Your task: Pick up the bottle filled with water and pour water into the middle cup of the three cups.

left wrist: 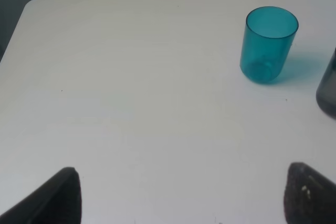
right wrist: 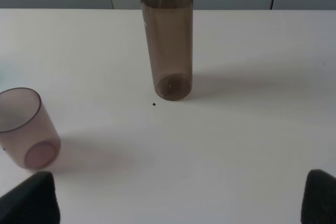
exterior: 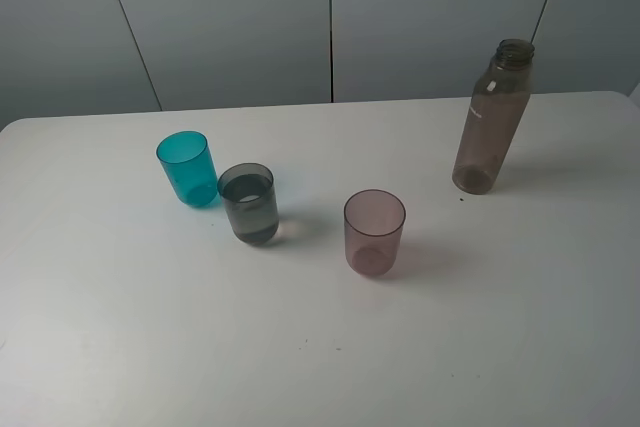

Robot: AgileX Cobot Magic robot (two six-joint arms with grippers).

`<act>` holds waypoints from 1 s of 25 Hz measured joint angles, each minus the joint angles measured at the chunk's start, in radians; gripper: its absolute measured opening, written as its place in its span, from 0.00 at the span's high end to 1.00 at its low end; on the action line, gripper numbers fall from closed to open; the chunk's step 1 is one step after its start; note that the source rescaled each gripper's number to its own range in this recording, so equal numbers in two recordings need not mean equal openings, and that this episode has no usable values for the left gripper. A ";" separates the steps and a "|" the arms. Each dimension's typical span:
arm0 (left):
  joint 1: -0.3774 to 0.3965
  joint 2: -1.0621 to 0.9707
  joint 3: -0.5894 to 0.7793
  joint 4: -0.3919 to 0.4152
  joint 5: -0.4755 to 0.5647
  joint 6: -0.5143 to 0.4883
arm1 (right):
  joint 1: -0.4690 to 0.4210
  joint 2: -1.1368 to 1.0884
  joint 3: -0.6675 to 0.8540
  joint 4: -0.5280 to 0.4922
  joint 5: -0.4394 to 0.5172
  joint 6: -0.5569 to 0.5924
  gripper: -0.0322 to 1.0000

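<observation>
White table (exterior: pixel 320 347); end effectors agape, empty.

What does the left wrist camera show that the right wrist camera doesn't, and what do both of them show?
Only the left wrist view shows the teal cup and an edge of the grey middle cup. Only the right wrist view shows the bottle, standing upright with no cap, and the pinkish cup. Both show the white table and an open gripper holding nothing: the left gripper and the right gripper.
</observation>
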State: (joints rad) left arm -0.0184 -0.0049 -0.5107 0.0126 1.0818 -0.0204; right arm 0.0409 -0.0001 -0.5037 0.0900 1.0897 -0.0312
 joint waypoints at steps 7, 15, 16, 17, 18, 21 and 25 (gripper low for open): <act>0.000 0.000 0.000 0.000 0.000 0.000 | 0.000 0.000 0.000 0.000 0.000 0.004 0.00; 0.000 0.000 0.000 0.000 0.000 0.000 | 0.000 0.000 0.000 0.000 0.000 0.004 0.00; 0.000 0.000 0.000 0.000 0.000 0.000 | 0.000 0.000 0.000 0.000 0.000 0.004 0.00; 0.000 0.000 0.000 0.000 0.000 0.000 | 0.000 0.000 0.000 0.000 0.000 0.004 0.00; 0.000 0.000 0.000 0.000 0.000 0.000 | 0.000 0.000 0.000 0.000 0.000 0.004 0.00; 0.000 0.000 0.000 0.000 0.000 0.000 | 0.000 0.000 0.000 0.000 0.000 0.004 0.00; 0.000 0.000 0.000 0.000 0.000 0.002 | 0.000 0.000 0.000 0.000 0.000 -0.030 0.00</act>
State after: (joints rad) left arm -0.0184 -0.0049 -0.5107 0.0126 1.0818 -0.0184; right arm 0.0409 -0.0001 -0.5037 0.0900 1.0897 -0.0616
